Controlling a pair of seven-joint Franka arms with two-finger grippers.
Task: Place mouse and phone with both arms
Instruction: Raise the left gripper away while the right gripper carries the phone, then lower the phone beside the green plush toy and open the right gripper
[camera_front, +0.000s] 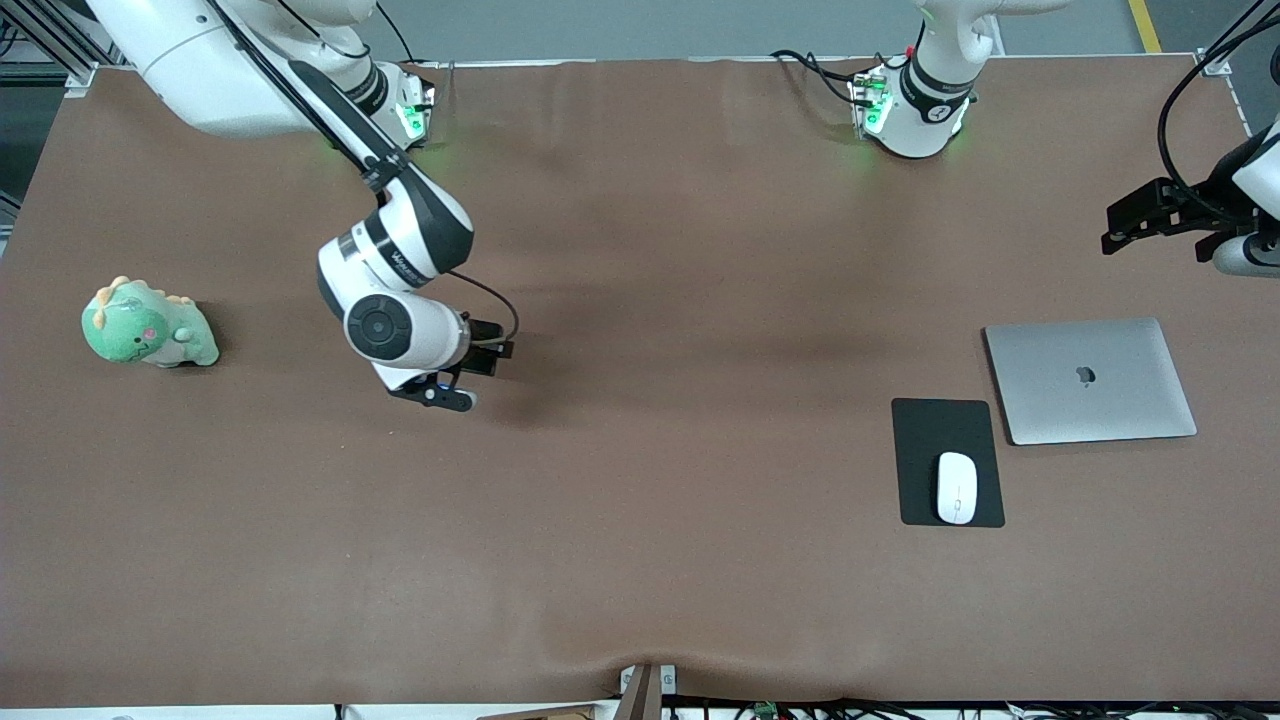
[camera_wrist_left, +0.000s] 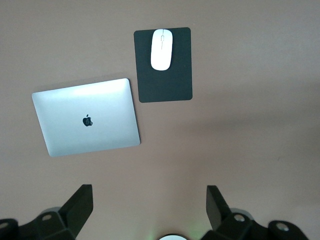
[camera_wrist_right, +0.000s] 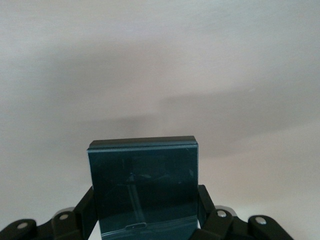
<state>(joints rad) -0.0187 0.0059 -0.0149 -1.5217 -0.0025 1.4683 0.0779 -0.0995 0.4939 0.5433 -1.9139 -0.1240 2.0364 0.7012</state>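
In the front view, the brown table (camera_front: 640, 560) carries only a few things. The white mouse (camera_front: 956, 487) lies on a black mouse pad (camera_front: 945, 428), on the half of the pad that is nearer to the front camera. Just beside the pad, toward the left arm's end of the table and a little farther from the camera, rests a closed silver laptop (camera_front: 1090, 380). A green plush dinosaur (camera_front: 148, 326) sits at the right arm's end of the table, well apart from all the rest. The right gripper (camera_front: 485, 358) hangs over the bare table, toward the right arm's end, between the dinosaur and the pad. The left gripper (camera_front: 1135, 225) hangs at the left arm's end of the table, over the bare surface near the laptop.

In the left wrist view, the left gripper (camera_wrist_left: 149, 207) stands wide open with nothing between its two black fingers (camera_wrist_left: 80, 205). Under it are the laptop (camera_wrist_left: 87, 117), the mouse pad (camera_wrist_left: 165, 75) and the mouse (camera_wrist_left: 161, 49), which lies toward one short edge of the pad.

In the right wrist view, the right gripper (camera_wrist_right: 145, 212) is closed on the phone (camera_wrist_right: 143, 187), a glossy dark slab with a glass face. The fingers (camera_wrist_right: 204, 202) press on its two sides, and only the bare table shows under it.
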